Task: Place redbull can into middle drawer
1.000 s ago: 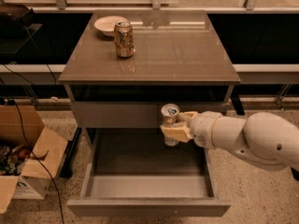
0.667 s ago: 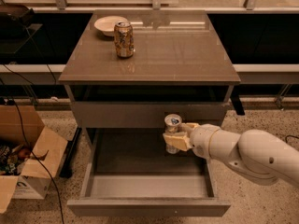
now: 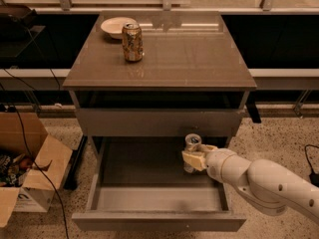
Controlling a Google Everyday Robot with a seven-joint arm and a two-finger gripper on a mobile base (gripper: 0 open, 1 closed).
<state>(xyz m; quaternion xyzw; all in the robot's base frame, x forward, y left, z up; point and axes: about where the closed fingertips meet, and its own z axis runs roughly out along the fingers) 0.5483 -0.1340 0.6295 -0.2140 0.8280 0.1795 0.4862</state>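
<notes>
The redbull can sits clamped in the pincer over the middle drawer.

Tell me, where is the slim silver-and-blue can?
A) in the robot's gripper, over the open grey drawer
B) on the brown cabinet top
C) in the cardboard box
A: the gripper is shut on the slim silver-and-blue can over the right rear of the wide grey drawer.

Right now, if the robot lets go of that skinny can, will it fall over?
Maybe. The redbull can is tall and slim, so it likely tips easily, and its round body would roll inside the middle drawer. Its smooth metal may be slippery; the gripper clamps its side above that drawer.
</notes>
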